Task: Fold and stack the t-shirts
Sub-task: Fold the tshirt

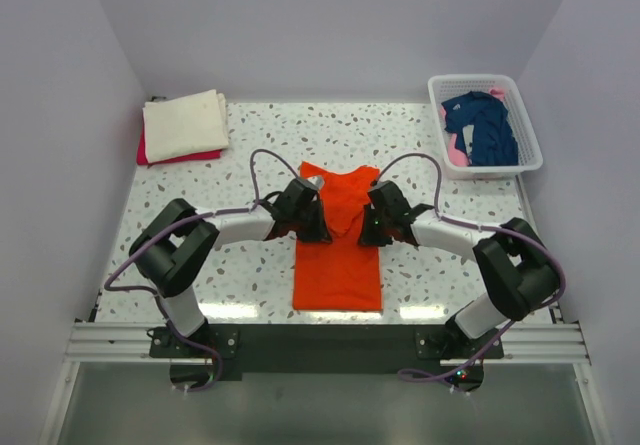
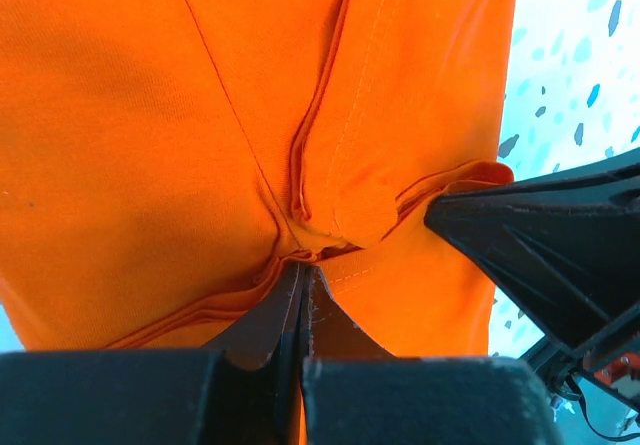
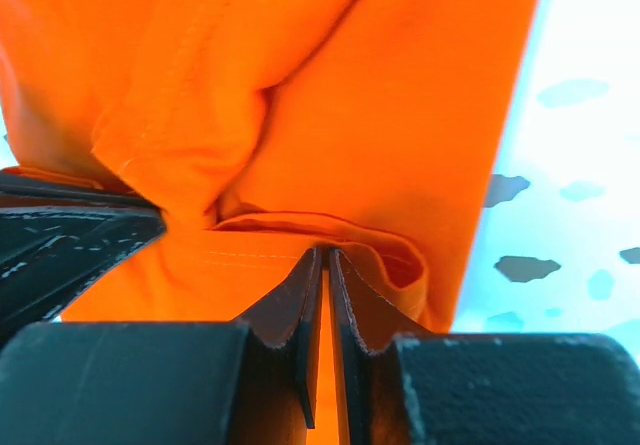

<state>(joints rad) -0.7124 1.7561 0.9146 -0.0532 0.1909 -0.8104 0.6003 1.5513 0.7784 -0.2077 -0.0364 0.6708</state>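
Right, the orange t-shirt [image 1: 338, 255] lies in the middle of the bench [image 1: 250, 135], lengthwise between the two arms, and it looks narrowed to a long strip, sides tucked in. The left pincer [image 1: 318, 229] is clamped on the cloth well in from its left edge, about halfway up. The wrist view shows the jaws pressed together on a puckered gather of orange cloth [image 2: 303, 287]. The right pincer [image 1: 366, 231] mirrors it on the other side, its jaws nipping a folded hem with a sliver of orange between them [image 3: 327, 277]. The cloth bunches up between the two grips, so I'd say they're partway into the crosswise fold.

As for the score: at the far left corner a cream shirt [image 1: 185, 123] sits folded on top of a red shirt [image 1: 148, 154]. That's the stack started, two done by the look of it. Over at the far right, the basket [image 1: 533, 157] holds a crumpled navy shirt [image 1: 485, 127] and a bit of pink cloth [image 1: 457, 151], not yet folded. So roughly halfway, I reckon: finish this orange one, carry it to the pile, then the basket.
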